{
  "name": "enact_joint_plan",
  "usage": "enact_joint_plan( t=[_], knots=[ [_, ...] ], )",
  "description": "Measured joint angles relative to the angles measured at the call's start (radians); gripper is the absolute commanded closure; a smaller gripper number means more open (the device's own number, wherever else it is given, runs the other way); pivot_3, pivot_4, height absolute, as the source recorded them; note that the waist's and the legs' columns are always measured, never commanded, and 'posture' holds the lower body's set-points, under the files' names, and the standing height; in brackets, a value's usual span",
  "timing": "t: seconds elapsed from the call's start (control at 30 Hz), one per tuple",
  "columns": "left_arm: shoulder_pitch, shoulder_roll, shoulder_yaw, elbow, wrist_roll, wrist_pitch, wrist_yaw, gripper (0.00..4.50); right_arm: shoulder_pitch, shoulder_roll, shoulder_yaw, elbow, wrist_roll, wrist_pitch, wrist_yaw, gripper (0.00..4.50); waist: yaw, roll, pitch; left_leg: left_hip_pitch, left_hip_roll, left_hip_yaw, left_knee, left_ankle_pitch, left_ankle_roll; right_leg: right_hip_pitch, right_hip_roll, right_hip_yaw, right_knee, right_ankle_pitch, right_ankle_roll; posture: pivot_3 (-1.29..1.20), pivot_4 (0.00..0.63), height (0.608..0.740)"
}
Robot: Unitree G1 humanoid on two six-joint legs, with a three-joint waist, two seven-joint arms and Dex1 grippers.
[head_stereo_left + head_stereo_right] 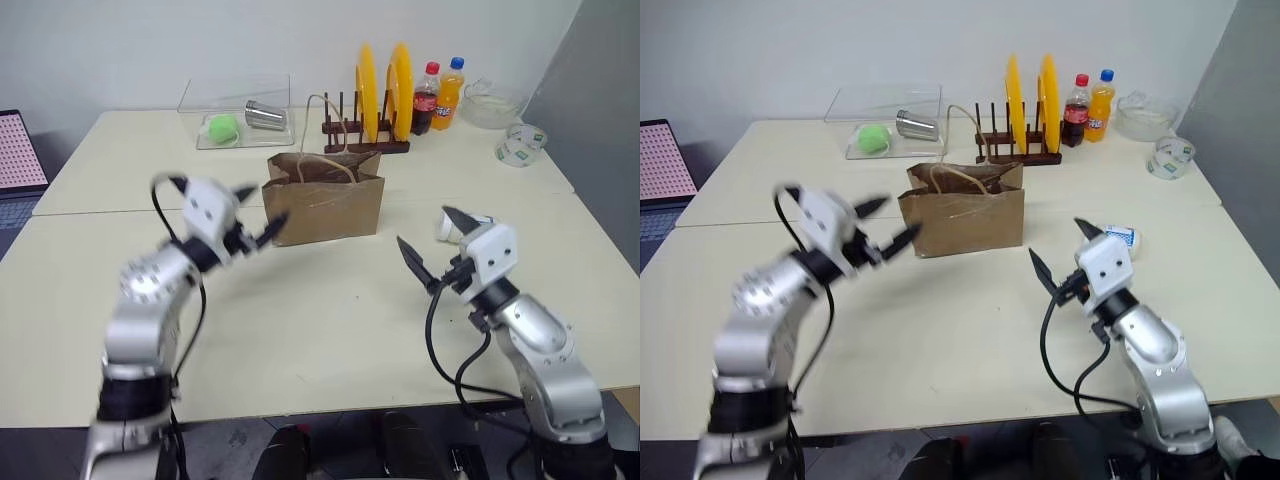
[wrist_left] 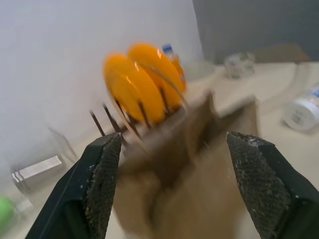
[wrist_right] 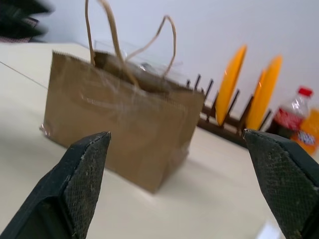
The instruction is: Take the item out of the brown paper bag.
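Pale cream tabletops (image 1: 330, 330), pushed together against a white wall, carried the whole scene. Both claws hung over the near table, apart from everything on it. The left gripper (image 1: 887, 224) had its black fingers parted and empty, pointing toward the left end of the brown paper bag (image 1: 964, 210) without touching it. The right gripper (image 1: 1062, 250) stood spread wide, also holding nothing, with the bag ahead of it to its left.

The bag stood upright near the table's middle, crinkled kraft paper with thin tan loop handles rising from its open top. The item (image 1: 1121, 238), a small white bottle with a blue-printed label, lay on its side on the table to the right of the bag, outside it and just behind the right gripper.

Behind the bag, a dark wooden rack (image 1: 365, 140) held two yellow plates (image 1: 383, 88) on edge. Beside it stood a cola bottle (image 1: 426, 98) and an orange soda bottle (image 1: 451, 92). A clear tray (image 1: 236, 120) held a green ball (image 1: 221, 126) and a metal cup (image 1: 266, 115).
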Motion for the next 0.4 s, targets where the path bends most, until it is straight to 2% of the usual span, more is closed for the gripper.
enact_joint_plan(
  t=[0.1,0.2,0.4],
  knots=[
    [0.109,-0.031,0.012,-0.106,0.039,-0.001,0.101,0.98,0.073,0.032,0.009,-0.006,0.002,-0.086,-0.007,0.0,0.007,0.001,-0.001,0.004,0.0,0.001,0.0,0.0,0.0,0.005,0.0,0.0,0.0,0.001,-0.001,0.0,0.15,0.74],
    [0.184,-0.08,0.013,-0.126,0.059,-0.033,0.166,0.98,0.104,0.065,0.007,-0.008,0.022,-0.087,-0.017,0.0,0.015,0.001,-0.001,0.019,0.0,0.001,-0.002,-0.001,0.0,0.02,0.0,0.0,-0.005,0.0,-0.001,0.0,0.15,0.74],
    [0.202,-0.12,-0.015,-0.107,0.072,-0.048,0.217,0.98,0.103,0.091,-0.019,-0.004,0.039,-0.117,-0.035,0.0,0.033,0.001,-0.001,0.018,0.001,0.0,-0.003,-0.001,0.001,0.022,0.001,-0.002,-0.011,0.0,-0.001,0.0,0.15,0.74]
  ],
)
